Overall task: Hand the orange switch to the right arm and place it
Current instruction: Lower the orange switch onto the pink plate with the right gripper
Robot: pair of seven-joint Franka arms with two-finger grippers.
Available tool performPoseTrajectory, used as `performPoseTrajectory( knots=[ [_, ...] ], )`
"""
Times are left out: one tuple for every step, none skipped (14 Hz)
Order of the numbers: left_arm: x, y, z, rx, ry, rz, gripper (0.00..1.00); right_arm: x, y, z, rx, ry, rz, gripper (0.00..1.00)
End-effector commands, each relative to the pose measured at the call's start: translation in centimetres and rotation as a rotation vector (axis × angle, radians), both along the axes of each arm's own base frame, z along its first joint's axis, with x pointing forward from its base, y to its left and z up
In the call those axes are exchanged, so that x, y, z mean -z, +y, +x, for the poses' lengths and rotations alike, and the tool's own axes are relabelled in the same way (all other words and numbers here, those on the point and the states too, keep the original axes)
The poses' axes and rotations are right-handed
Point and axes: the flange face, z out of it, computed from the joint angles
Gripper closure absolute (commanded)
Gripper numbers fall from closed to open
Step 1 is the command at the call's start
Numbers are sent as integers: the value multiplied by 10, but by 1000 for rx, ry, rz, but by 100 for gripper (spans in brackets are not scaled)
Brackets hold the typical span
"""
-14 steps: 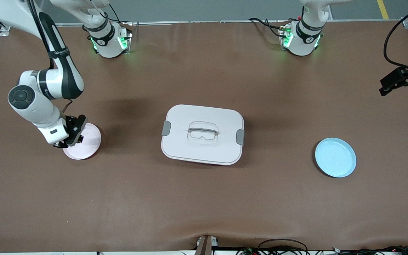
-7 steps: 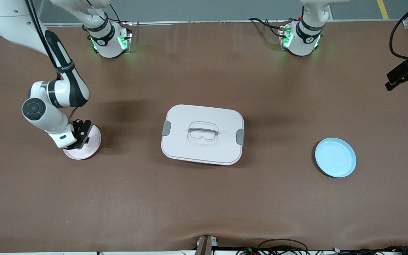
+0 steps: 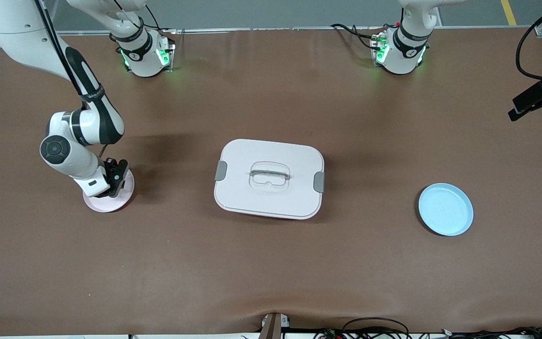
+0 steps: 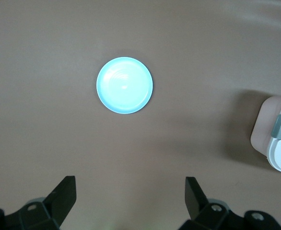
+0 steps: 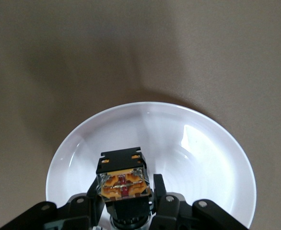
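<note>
The orange switch (image 5: 122, 178), a small black block with an orange band, sits between the fingers of my right gripper (image 5: 126, 194), which is shut on it. It hangs just over the inside of the pink plate (image 5: 203, 143). In the front view the right gripper (image 3: 113, 181) is low over that plate (image 3: 106, 203) at the right arm's end of the table, and the switch is hidden by the hand. My left gripper (image 4: 130, 201) is open and empty, high over the table at the left arm's end (image 3: 532, 101).
A white lidded box (image 3: 269, 178) with grey clasps stands mid-table; its corner shows in the left wrist view (image 4: 279, 139). A light blue plate (image 3: 445, 209) lies toward the left arm's end and shows in the left wrist view (image 4: 124, 85).
My right arm has swung its wrist inward and brought the gripper with the switch farther over the pink plate. The left gripper has shifted slightly near the table's end.
</note>
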Motion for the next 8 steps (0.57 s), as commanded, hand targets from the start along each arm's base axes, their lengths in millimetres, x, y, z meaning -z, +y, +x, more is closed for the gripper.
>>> performPoseTrajectory(
  knots=[
    [-1, -3, -3, 15, -10, -7, 0, 6, -1, -5, -25, 7, -5, 100],
    [-1, -3, -2, 14, -11, -14, 0, 6, -1, -6, -25, 9, -5, 100],
    [0, -4, -1, 16, -17, -7, 0, 7, -1, -6, -25, 10, -5, 100],
    [2, -6, 0, 20, -17, -4, 0, 8, -1, -7, -24, 13, -5, 100],
    [6, -10, 0, 26, -10, -4, 0, 9, -1, -7, -25, 15, -5, 100],
    [6, -10, 0, 26, -11, -2, 0, 11, -1, -8, -24, 18, -5, 100],
    [6, -12, -1, 29, -11, -2, 0, 11, -1, -7, -24, 15, -4, 100],
    [8, -14, -1, 2, -6, -6, 0, 12, -1, -7, -25, 10, -3, 96]
  ],
)
